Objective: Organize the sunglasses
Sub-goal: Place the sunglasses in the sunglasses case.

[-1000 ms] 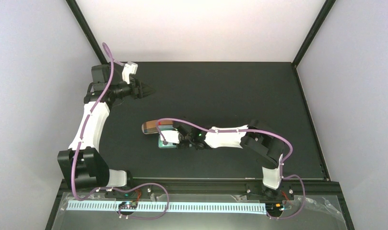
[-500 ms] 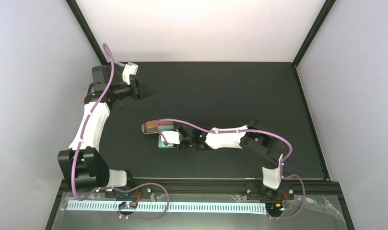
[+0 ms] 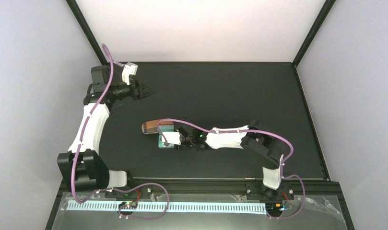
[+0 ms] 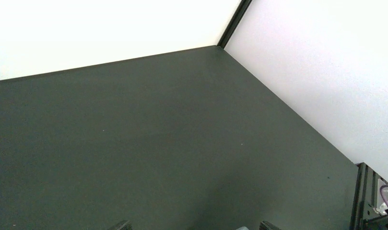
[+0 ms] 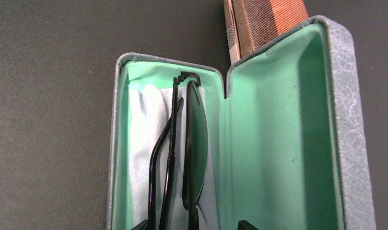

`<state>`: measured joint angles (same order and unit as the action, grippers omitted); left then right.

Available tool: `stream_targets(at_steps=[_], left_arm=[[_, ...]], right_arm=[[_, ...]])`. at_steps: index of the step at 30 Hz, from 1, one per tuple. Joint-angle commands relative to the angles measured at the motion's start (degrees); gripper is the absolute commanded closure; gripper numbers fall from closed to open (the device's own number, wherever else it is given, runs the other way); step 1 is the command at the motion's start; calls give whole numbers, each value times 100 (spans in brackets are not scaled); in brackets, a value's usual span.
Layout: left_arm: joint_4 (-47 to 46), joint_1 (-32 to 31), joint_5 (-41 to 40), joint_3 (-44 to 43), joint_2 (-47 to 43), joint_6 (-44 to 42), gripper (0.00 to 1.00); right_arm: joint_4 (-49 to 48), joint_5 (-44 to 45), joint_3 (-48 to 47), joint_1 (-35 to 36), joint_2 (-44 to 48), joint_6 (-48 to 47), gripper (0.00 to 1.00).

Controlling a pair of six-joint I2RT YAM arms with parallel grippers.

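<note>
The matte black table (image 3: 240, 86) is mostly bare, with wide open room toward its far and right edges, where white walls close it in. The left gripper (image 3: 146, 90) hovers near the far-left corner, fingers apart and holding nothing, well clear of the work. At mid-table the oblong blue-grey case with mint-green lining (image 5: 347, 120) lies open, with a closed tan plaid case (image 5: 266, 19) just beside it. The right gripper (image 5: 193, 224) hangs low over the open case. Its fingers are spread to either side of the black-framed sunglasses (image 5: 193, 143), which rest folded in the tray on a light blue cloth (image 5: 141, 124). That pair looks stowed; shutting the lid seems to remain. No second pair is in view; it may sit inside the tan plaid case.
</note>
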<state>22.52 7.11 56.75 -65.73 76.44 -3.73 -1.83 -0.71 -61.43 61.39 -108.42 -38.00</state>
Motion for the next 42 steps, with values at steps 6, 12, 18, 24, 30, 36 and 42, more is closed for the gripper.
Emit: stream_targets(at_steps=[6,12,18,24,30,36,42], left_arm=[[-91,40,65,-11,-125,67,30],[-85,40,66,-10,-112,65,30],[-85,42,65,-18,-99,58,30],[-112,36,60,-18,-69,64,30],[-113,42,55,-18,-44,68,30],[-109,38,39,-10,-28,57,30],[-116,41,41,-10,-31,47,30]], right_arm=[[350,-43,-170,34,374,-46,51],[445,-57,-267,39,324,-106,58],[448,-74,-313,39,287,-150,67],[306,30,-284,40,278,-262,72],[243,122,-317,72,235,-399,75],[172,195,-326,105,188,-445,75],[106,238,-306,117,103,-461,76]])
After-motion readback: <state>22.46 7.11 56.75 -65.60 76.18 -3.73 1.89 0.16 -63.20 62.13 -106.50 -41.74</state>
